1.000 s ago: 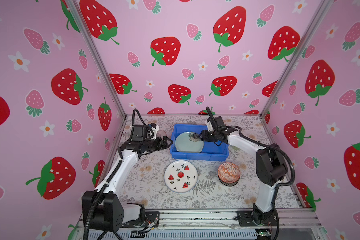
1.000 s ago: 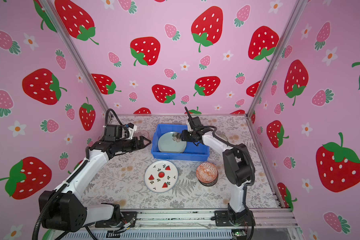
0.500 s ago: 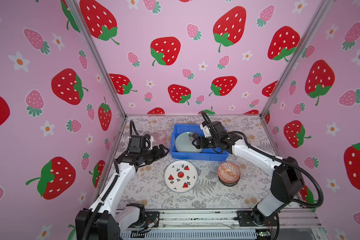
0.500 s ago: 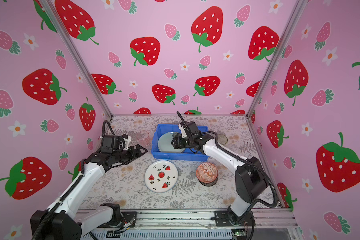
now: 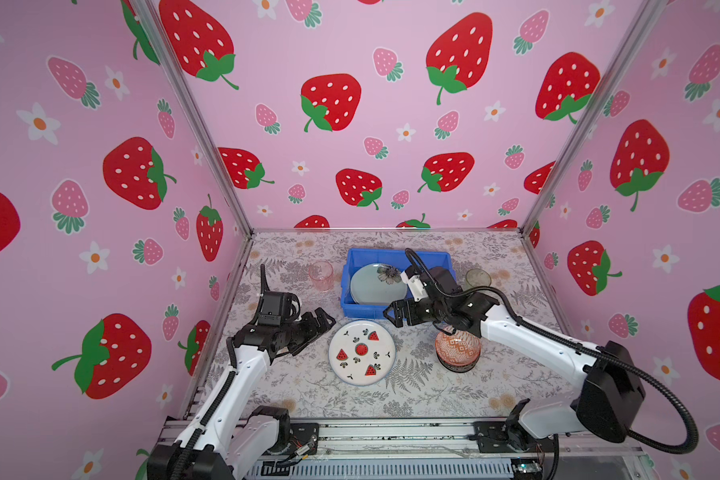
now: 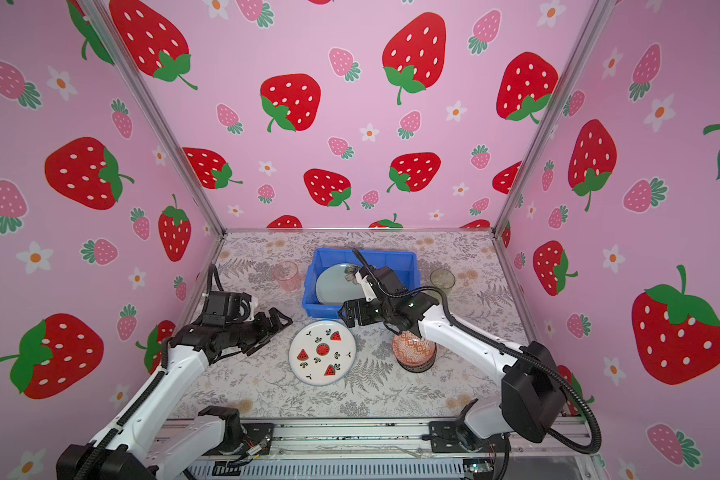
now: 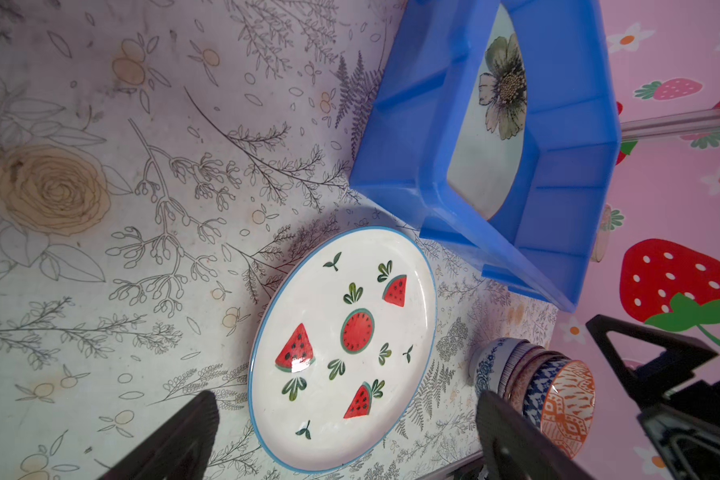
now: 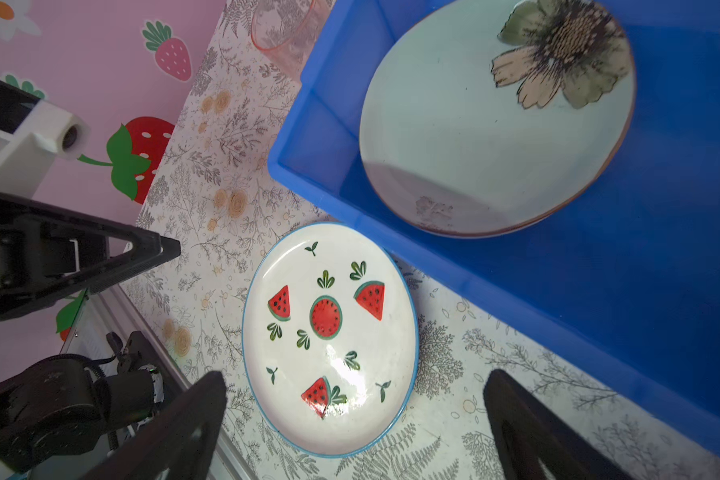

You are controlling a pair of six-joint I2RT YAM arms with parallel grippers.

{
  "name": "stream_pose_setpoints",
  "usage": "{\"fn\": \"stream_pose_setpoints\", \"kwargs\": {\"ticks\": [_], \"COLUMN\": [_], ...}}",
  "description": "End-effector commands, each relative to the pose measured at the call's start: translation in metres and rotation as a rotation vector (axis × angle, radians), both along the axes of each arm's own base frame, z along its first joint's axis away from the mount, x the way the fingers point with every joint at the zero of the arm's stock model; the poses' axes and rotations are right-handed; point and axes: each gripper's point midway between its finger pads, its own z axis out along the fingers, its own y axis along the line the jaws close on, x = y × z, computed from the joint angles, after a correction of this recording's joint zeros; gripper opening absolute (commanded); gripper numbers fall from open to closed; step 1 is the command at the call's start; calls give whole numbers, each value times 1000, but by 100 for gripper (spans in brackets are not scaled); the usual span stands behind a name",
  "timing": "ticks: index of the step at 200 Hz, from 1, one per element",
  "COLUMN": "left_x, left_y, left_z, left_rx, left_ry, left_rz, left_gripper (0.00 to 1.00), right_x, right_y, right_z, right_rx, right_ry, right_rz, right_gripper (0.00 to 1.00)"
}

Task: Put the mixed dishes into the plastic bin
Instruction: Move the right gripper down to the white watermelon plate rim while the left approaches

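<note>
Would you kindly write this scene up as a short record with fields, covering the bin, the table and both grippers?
In bin: mint plate
Table, before bin: watermelon plate; bowl stack
Table, beside bin: pink tumbler left; green tumbler right
Left gripper: open, empty, left of watermelon plate
Right gripper: open, empty, near bin's front wall
</note>
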Motion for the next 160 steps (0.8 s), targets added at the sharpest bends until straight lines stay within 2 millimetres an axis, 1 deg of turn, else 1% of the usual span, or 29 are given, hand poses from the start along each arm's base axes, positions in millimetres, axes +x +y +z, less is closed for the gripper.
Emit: {"fn": "stream_pose_setpoints", "kwargs": {"ticks": [1, 9, 18, 40, 67, 91, 113, 160], "left_x": [-4, -5, -7, -11, -16, -21, -23, -23], "left_y": [0, -1, -2, -5, -6, -9, -11, -17], "left_z": [-6, -9, -13, -22, -33, -42, -48, -60], "left_rx": [-33, -41, -50, -67, -70, -76, -78, -72], "left_ry": [20, 23, 30, 38, 49, 55, 56, 70], "left_rz": [40, 45, 46, 47, 44, 34, 24, -14], "left_gripper": [99, 100, 99, 92, 85, 84, 83, 82], "right_x": [-15, -18, -21, -26, -31, -32, -32, -34], "right_y": [4, 3, 2, 1, 5, 9, 13, 13], "right_z": [-5, -11, -18, -33, -45, -55, -60, -75], "right_rx": [54, 55, 53, 42, 54, 51, 46, 12], "right_ry": [36, 47, 58, 87, 124, 154, 168, 202], "right_rz": [6, 10, 14, 25, 39, 50, 58, 49], "right_gripper": [99, 99, 99, 100, 99, 97, 95, 94]}}
